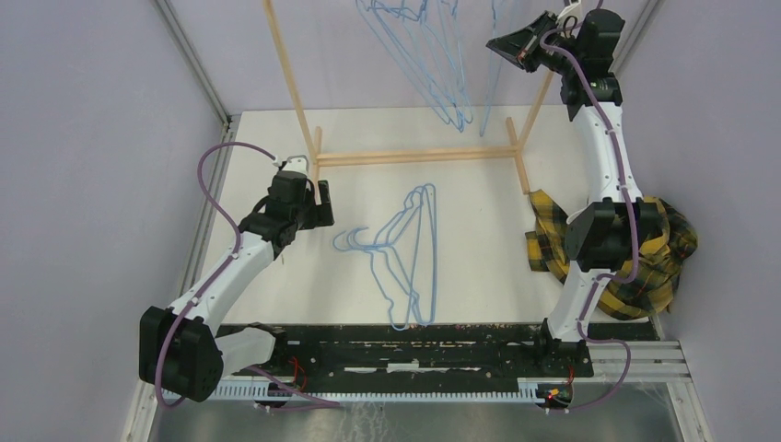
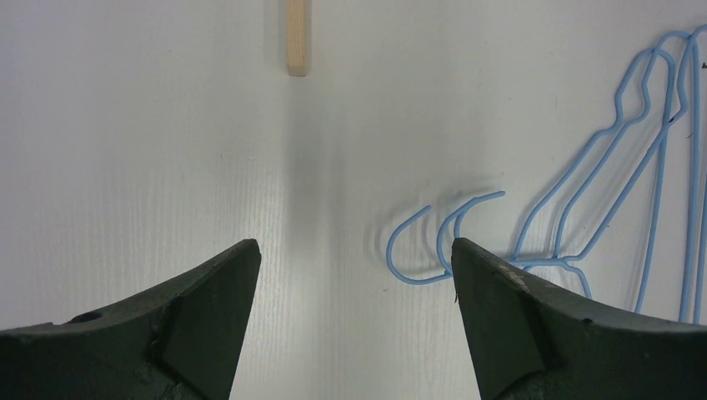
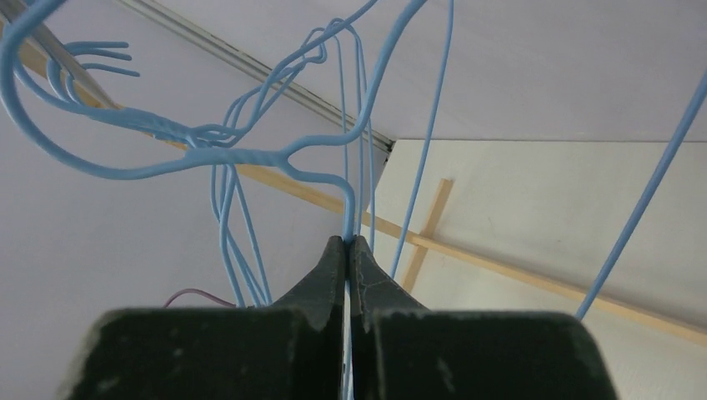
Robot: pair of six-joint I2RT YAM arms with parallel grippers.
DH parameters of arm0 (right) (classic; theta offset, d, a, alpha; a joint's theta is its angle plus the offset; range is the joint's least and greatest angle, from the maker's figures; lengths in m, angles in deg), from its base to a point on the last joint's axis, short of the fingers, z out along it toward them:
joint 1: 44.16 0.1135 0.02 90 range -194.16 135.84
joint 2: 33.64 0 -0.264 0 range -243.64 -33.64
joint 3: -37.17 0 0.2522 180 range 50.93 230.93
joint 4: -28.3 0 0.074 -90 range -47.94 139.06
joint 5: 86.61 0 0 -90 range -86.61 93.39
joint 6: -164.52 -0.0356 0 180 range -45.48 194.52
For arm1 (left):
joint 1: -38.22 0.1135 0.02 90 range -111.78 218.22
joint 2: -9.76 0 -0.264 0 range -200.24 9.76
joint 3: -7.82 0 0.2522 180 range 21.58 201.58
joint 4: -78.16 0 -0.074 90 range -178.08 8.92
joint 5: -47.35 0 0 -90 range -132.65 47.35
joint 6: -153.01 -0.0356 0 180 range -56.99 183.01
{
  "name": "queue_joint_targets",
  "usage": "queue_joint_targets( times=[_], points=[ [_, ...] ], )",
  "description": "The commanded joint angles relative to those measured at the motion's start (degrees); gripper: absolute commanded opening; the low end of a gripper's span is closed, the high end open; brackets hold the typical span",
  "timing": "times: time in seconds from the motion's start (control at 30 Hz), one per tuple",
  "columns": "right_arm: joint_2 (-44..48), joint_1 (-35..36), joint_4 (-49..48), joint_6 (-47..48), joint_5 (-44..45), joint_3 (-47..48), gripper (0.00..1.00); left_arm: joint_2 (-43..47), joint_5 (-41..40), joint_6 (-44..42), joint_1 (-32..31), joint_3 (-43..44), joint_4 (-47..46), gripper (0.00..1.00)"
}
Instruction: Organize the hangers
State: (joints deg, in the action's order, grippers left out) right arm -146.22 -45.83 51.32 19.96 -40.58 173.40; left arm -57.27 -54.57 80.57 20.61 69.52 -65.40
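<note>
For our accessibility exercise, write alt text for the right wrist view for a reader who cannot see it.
The right gripper is shut on a thin light-blue wire clothes hanger, pinching its wire below the twisted neck. More light-blue wire hangers hang behind it, with a light wooden rack bar beyond.

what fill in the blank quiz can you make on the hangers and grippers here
The right gripper is ____ on a blue hanger.
The left gripper, above the table, has its jaws ____.
Loose hangers lie on the table, and the plaid cloth sits by the ____ arm.
Missing words: shut; open; right.
</note>
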Motion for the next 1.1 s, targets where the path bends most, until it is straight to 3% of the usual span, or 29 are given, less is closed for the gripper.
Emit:
queue_joint_targets(
  times=[0.0,0.43,1.07],
  points=[
    [1.21,-0.26,0.0,1.48,2.11,0.52,0.01,0.41,-0.91,0.19,-0.17,1.54,-1.06,0.92],
    [8.1,-0.26,-3.29,3.04,-0.84,-5.03,0.01,0.24,-0.74,0.26,-0.14,1.63,-1.06,0.92],
    [3.35,0.23,0.69,-1.71,9.06,3.79,0.01,0.49,-1.31,-0.07,-0.08,1.71,-1.14,0.92]
  ],
)
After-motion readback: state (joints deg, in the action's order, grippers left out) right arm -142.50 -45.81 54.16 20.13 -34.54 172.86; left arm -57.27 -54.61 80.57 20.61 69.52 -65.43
